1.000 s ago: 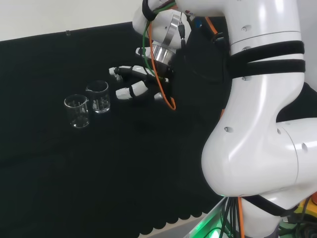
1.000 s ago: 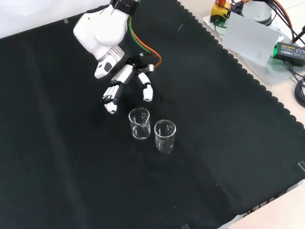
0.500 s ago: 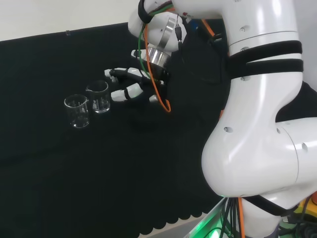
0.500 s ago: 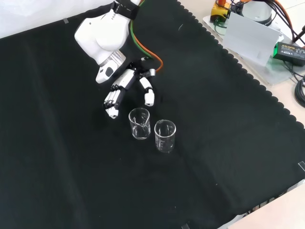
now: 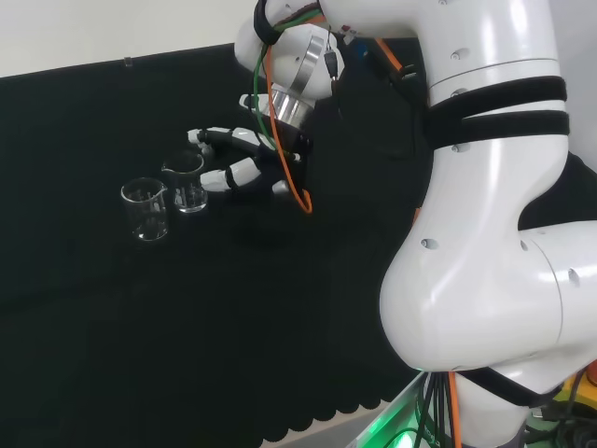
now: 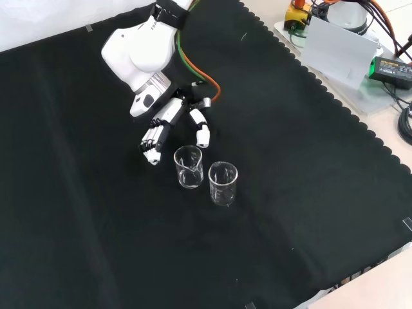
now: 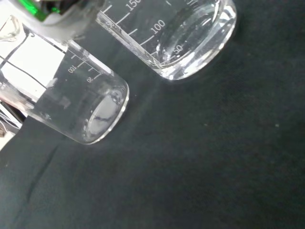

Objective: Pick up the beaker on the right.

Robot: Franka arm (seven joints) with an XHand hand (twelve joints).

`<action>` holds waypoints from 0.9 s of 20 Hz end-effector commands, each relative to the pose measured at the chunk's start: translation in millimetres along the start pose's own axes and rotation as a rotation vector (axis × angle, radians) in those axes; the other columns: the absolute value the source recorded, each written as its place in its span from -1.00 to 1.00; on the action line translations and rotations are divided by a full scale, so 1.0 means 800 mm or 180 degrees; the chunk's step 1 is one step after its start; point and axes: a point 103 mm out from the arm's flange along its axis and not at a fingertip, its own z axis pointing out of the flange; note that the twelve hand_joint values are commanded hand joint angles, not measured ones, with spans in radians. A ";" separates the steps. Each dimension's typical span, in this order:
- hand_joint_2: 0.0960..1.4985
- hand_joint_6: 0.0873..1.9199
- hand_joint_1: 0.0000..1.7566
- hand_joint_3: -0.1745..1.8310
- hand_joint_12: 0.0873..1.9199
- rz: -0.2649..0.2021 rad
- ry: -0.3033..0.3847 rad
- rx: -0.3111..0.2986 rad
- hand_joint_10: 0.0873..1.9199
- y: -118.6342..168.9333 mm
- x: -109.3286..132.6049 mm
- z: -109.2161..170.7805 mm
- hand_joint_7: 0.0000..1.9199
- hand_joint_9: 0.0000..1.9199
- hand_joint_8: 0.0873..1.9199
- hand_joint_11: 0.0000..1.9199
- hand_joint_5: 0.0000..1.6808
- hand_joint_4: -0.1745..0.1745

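Fingers spread and nearly straight, the hand point(image 6: 168, 122) hovers low over the black cloth point(image 6: 302, 193) with nothing in it, its fingertips point(image 5: 198, 137) reaching toward the nearer of two clear beakers. In the head view that beaker point(image 5: 189, 183) is the right-hand one of the pair, so I take it to be the one the task means; in the front view it point(image 6: 188, 167) is the left of the two and the one closer to the hand. It stands upright, well in from every edge of the cloth, about midway across it. From where I look, the fingers and thumb seem to flank its rim without touching the glass, though I cannot be sure of contact.

So the step in hand looks like the last of the approach. The next move calls for the fingers to pass round the wall and curl in, without nudging the second beaker point(image 6: 223, 183), which stands just beside the first.

Both beakers are short, straight-walled cylinders of clear glass with printed scale marks and thick round bases, as the wrist view shows point(image 7: 164, 38); the one nearer the hand holds a little clear liquid, the other appears empty. Such smooth walls will probably be slippery to hold. The cloth is matte and soft-looking, with a scalloped edge.
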 end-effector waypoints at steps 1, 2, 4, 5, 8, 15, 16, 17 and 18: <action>-0.38 -1.00 -0.11 -0.24 0.22 -0.0063 0.0003 -0.0026 -0.27 0.007 0.005 0.005 -0.90 -0.75 -0.33 -1.00 -0.80 -0.57; -0.39 -1.00 -0.11 -0.24 0.23 -0.0068 -0.0004 -0.0016 -0.27 0.009 0.006 0.007 -0.88 -0.73 -0.32 -1.00 -0.80 -0.58; -0.39 -1.00 -0.11 -0.23 0.25 -0.0073 0.0010 -0.0001 -0.28 0.010 0.006 0.009 -0.84 -0.70 -0.31 -1.00 -0.79 -0.60; -0.39 -1.00 -0.11 -0.23 0.25 -0.0075 0.0012 0.0012 -0.28 0.011 0.006 0.010 -0.83 -0.69 -0.31 -1.00 -0.78 -0.60; -0.39 -1.00 -0.11 -0.23 0.26 -0.0083 0.0046 0.0023 -0.28 0.015 0.007 0.014 -0.82 -0.68 -0.30 -1.00 -0.77 -0.60; -0.39 -1.00 -0.10 -0.22 0.27 -0.0145 0.0110 0.0011 -0.29 0.019 0.010 0.020 -0.81 -0.66 -0.30 -1.00 -0.75 -0.58; -0.39 -1.00 -0.10 -0.22 0.28 -0.0151 0.0114 0.0003 -0.29 0.020 0.011 0.021 -0.81 -0.66 -0.30 -1.00 -0.75 -0.58; -0.39 -1.00 -0.10 -0.22 0.28 -0.0153 0.0121 0.0002 -0.29 0.020 0.011 0.022 -0.81 -0.66 -0.30 -1.00 -0.75 -0.58; -0.39 -1.00 -0.10 -0.22 0.28 -0.0151 0.0125 0.0004 -0.29 0.020 0.011 0.023 -0.81 -0.66 -0.30 -1.00 -0.75 -0.58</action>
